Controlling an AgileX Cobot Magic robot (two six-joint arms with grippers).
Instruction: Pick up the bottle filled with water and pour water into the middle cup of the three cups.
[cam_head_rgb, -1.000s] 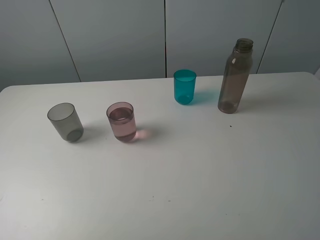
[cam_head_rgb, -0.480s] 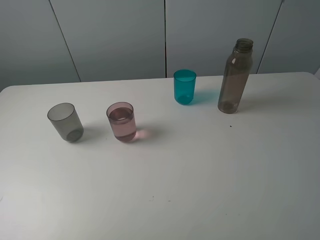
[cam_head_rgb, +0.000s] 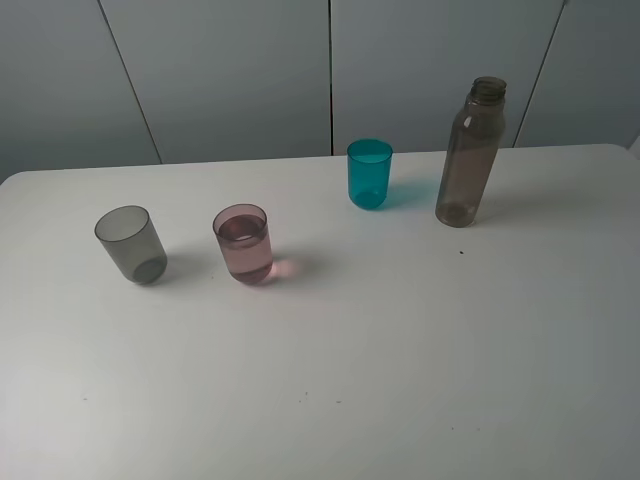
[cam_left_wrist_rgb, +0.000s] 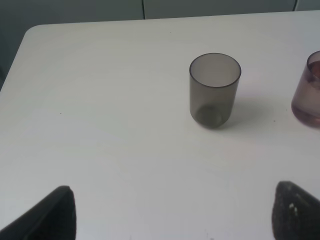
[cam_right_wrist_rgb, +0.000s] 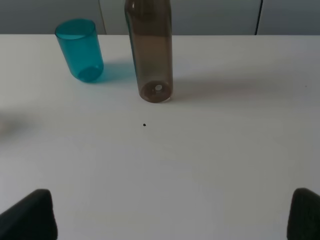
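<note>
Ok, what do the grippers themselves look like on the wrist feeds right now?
Little shows. In the left wrist view, the left gripper appears only as two dark, matte, rounded fingertips at the frame's lower corners; one has faint pale specks. The right gripper looks the same: two blurred black rounded tips. No cables, markings or arm links are visible, and the high camera shows no arms.
</note>
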